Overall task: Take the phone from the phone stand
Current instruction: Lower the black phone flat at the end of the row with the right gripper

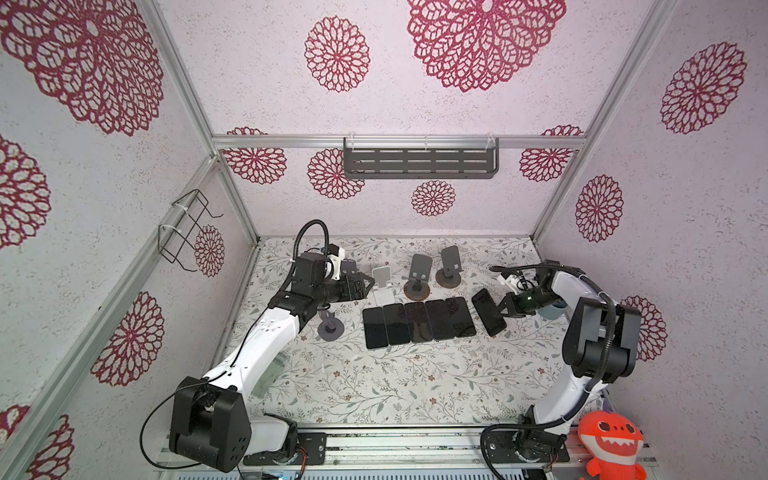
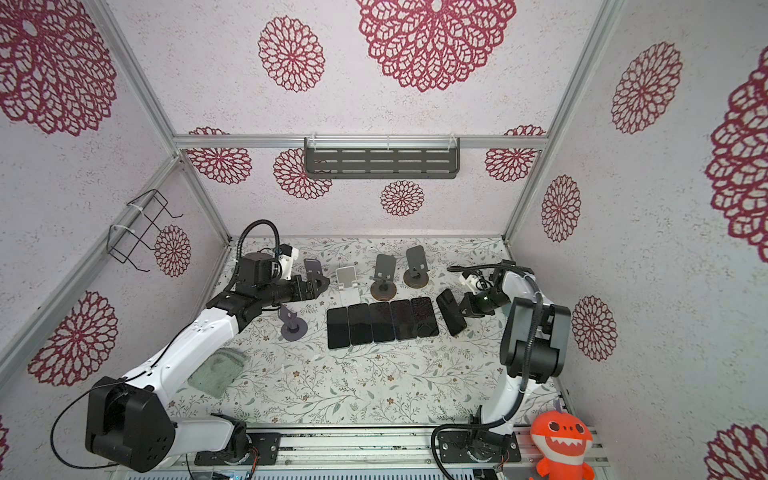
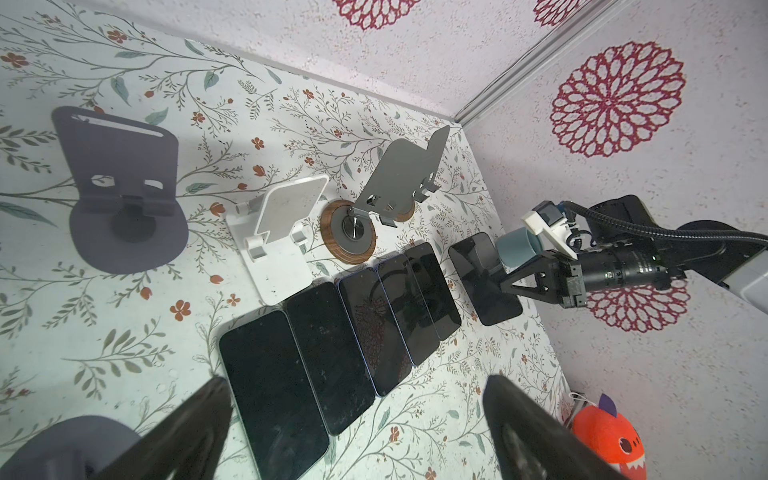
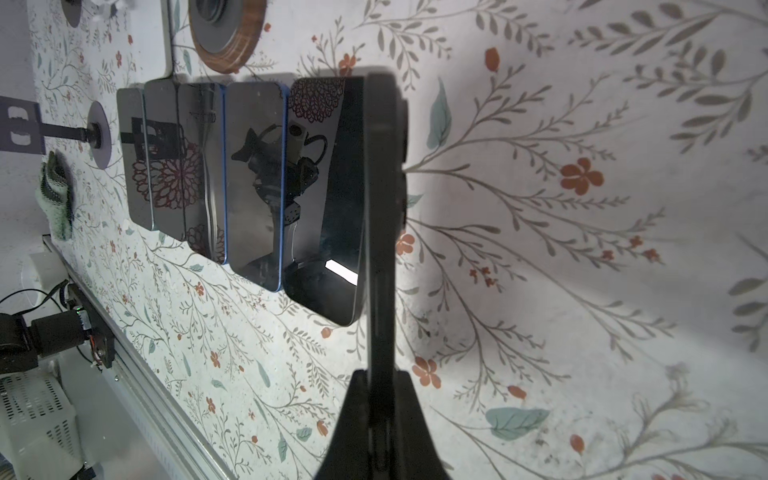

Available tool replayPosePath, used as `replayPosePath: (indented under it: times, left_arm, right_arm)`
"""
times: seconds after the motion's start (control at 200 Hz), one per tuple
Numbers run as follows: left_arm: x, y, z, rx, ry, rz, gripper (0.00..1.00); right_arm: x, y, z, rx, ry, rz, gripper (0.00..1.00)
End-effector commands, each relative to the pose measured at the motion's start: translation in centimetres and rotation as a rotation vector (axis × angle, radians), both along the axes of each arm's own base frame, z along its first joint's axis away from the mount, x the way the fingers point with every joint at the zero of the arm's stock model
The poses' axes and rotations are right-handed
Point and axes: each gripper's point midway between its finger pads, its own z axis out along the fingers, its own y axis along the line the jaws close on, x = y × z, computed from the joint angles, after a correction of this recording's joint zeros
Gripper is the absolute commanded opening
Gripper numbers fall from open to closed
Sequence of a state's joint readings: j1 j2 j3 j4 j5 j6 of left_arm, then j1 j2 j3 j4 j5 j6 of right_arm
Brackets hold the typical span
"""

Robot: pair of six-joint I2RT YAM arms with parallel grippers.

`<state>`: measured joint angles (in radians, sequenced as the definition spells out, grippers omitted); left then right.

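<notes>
The phone was off any stand, sitting in the right hand just to the right of the row of five phones lying flat on the tabletop. Its long axis ran from the back of the tabletop toward the front, about parallel to that row but skewed a little, with the near end swung out to the right. The dark screen faced up and over toward the row. In the right wrist view the phone showed up edge-on, with the back turned away from the row. Couldn't tell whether its lower edge touched the tabletop or hung just above it.

The right hand was clamped tight on the phone's right long edge, about halfway along. That arm rose from the front-right corner, elbow up high, with the forearm reaching in and the hand pointing left.

The left hand had its fingers spread all the way apart and was holding nothing. It pointed right, just beside the white stand, with the arm stretched from the front-left base over the purple stand.
</notes>
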<state>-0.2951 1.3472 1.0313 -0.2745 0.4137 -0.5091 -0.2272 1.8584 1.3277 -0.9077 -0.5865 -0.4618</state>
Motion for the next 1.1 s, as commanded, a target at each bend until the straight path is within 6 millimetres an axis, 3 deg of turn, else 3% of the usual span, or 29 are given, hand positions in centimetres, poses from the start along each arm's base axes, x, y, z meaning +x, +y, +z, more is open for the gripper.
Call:
replayPosePath:
  times: [0.0,0.38,1.091]
  left_arm:
    - [-0.5,-0.3,1.7,-0.013,-0.039,-0.022,0.98]
    - [-0.6,-0.1,2.1,0.006,-0.041,-0.020,0.98]
    - [-0.9,0.3,2.2,0.023,-0.039,-0.012,0.98]
  right_arm:
    - [1.2,0.2,1.0,0.056,-0.062,0.014,0.00]
    - [2.9,0.2,-1.1,0.140,-0.039,-0.039,0.00]
    - [3.2,0.8,-4.6,0.217,0.047,-0.130,0.00]
